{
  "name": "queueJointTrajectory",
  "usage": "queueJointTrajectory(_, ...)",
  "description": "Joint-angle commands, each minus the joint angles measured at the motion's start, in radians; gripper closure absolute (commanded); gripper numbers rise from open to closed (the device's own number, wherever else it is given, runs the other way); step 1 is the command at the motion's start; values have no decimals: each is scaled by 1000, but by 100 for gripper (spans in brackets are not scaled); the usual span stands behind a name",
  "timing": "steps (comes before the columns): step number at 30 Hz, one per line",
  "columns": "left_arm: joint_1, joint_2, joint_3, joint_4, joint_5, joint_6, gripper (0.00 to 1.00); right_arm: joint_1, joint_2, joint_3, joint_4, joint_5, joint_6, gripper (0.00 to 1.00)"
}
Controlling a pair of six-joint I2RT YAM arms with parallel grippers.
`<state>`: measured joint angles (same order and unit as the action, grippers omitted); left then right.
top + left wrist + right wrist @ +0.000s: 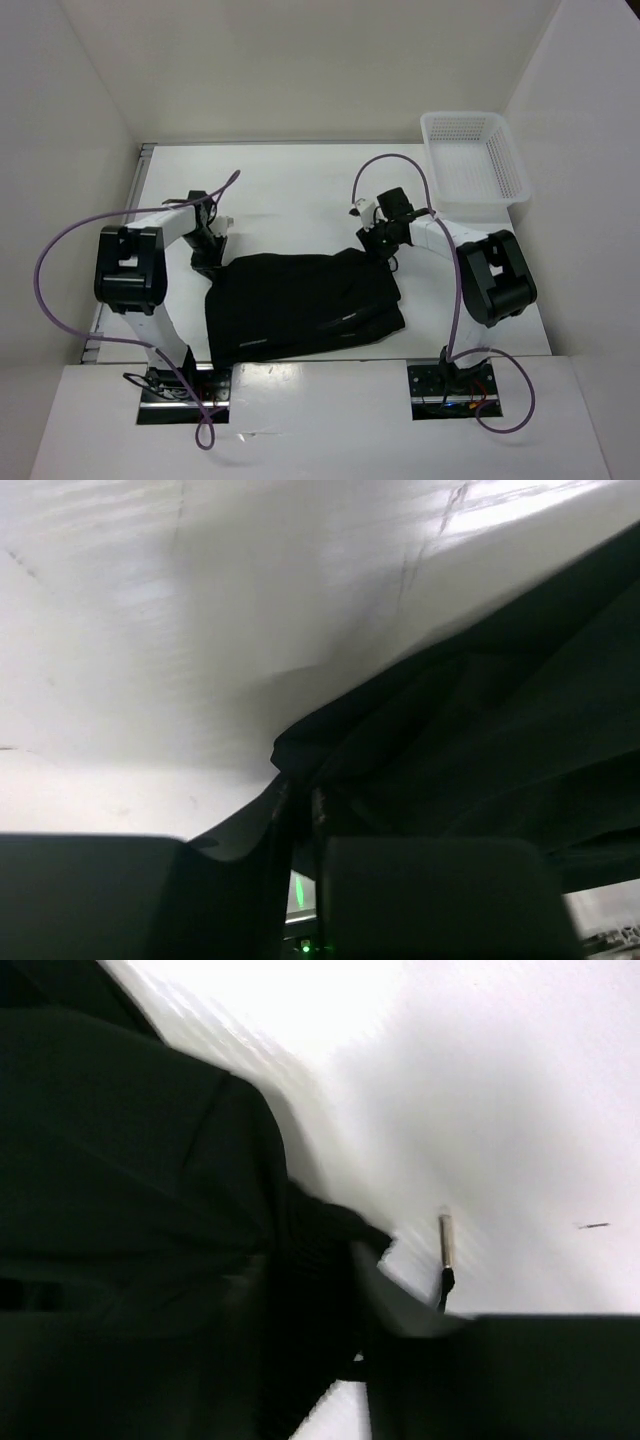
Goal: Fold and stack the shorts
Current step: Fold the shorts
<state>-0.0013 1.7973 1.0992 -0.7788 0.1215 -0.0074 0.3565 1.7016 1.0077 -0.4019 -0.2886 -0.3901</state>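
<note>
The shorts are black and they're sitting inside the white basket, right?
Not quite. The shorts are black, but they lie flat on the table, not inside the white basket, which sits apart from them at the far right corner. The top external view shows this.

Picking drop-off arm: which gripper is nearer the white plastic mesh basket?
Right. The right gripper is near-left of the basket; the left gripper is across the black fabric shorts, far to its left.
</note>
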Motion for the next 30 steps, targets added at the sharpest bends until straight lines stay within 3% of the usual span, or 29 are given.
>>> queueJointTrajectory(1,-14,100,39,56,14,7,93,1,39,18,78,63,45,69)
queueJointTrajectory(2,-14,115,65,56,-8,7,95,1,39,44,93,75,63,88)
queueJointTrajectory(3,-14,129,92,73,-25,7,98,1,62,60,119,95,91,95)
queueJointTrajectory(7,26,239,337,128,-127,7,100,-10,146,199,175,176,149,99)
queueJointTrajectory(9,26,307,544,128,-137,7,100,-24,218,331,175,186,149,100)
queueJointTrajectory(11,26,344,651,128,-146,7,100,-33,263,453,175,200,131,100)
queueJointTrajectory(13,12,396,765,128,-169,7,98,-33,324,561,152,210,120,84)
queueJointTrajectory(14,0,408,790,128,-183,7,93,-33,345,597,137,210,120,67)
queueJointTrajectory(15,0,418,809,128,-192,7,84,-33,360,630,120,210,120,47)
queueJointTrajectory(16,-9,418,818,128,-201,7,63,-33,371,659,104,201,131,27)
queueJointTrajectory(17,-9,418,818,142,-213,7,57,-33,371,692,104,201,149,23)
queueJointTrajectory(20,1,328,753,197,-226,7,42,-33,336,701,104,201,180,21)
queueJointTrajectory(24,11,167,613,198,-175,7,42,-43,265,638,71,140,240,25)
queueJointTrajectory(30,20,161,467,161,-146,7,45,-53,219,494,38,-75,284,45)
